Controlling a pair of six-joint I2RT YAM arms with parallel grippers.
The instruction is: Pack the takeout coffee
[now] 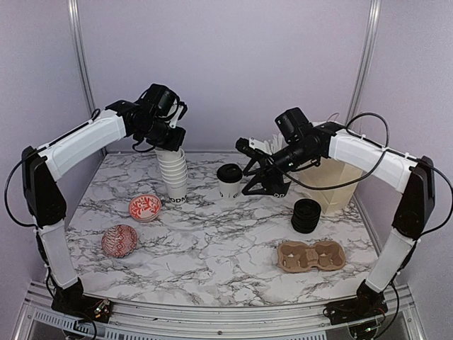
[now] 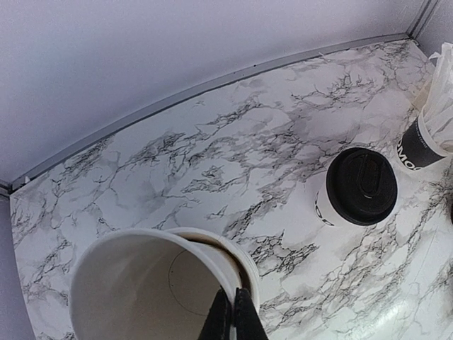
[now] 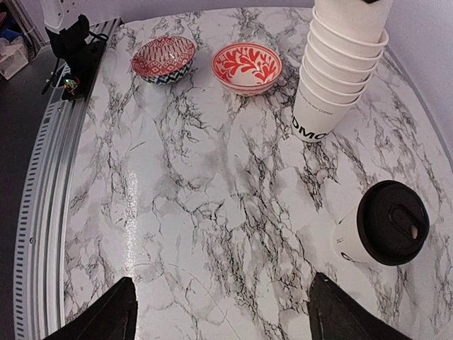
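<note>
Left pincer grips the rim of the cup stack, left of the coffee cup. Right pincer gapes, released, beside that cup.

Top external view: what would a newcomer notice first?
The tall stack of lidless white cups at the rear left stands out, with the left gripper on top of it, jaws shut on the top cup's rim. Next is the black-lidded coffee cup at rear centre, with the right gripper near it, jaws open. The empty cardboard carrier sits front right.
</note>
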